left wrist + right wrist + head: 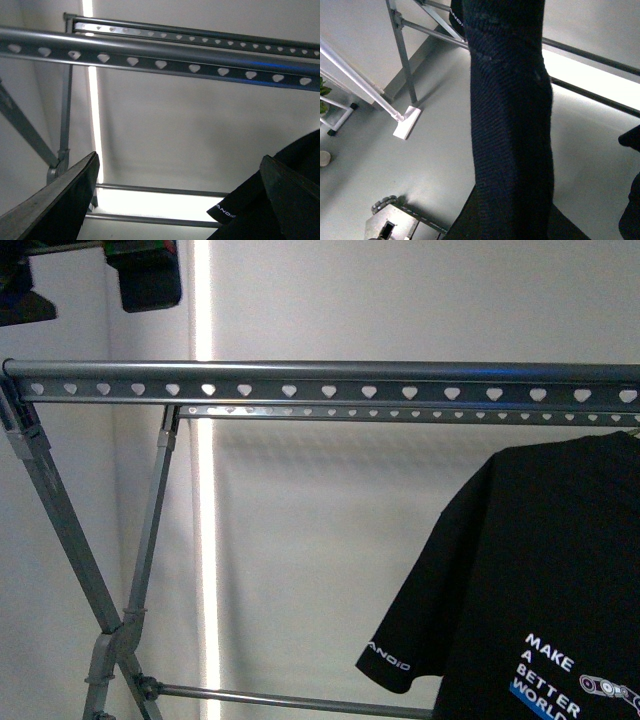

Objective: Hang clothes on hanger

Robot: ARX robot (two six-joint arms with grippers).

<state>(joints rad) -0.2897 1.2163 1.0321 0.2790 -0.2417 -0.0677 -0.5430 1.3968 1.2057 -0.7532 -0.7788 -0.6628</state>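
Observation:
The black T-shirt (540, 570) hangs at the right of the front view, just below the rack's rails, its white "MAKE A BETTER WORLD" print low down and its sleeve lettering showing. The grey metal rack (320, 372) spans the view with heart-shaped holes and crossed legs at the left. My left gripper (182, 197) is open and empty below the rail (160, 52), its right finger (290, 200) beside the shirt's sleeve (235, 210). My right gripper is hidden behind the shirt's dark fabric (512, 125), which it is shut on. The dark fingers of one gripper show at the top left of the front view.
A bright vertical strip of light (203, 490) runs down the white wall behind the rack. A lower cross bar (290, 702) joins the legs. The right wrist view shows grey floor, a rack foot (406, 122), a white shelf leg (340, 117) and part of the robot base (390, 225).

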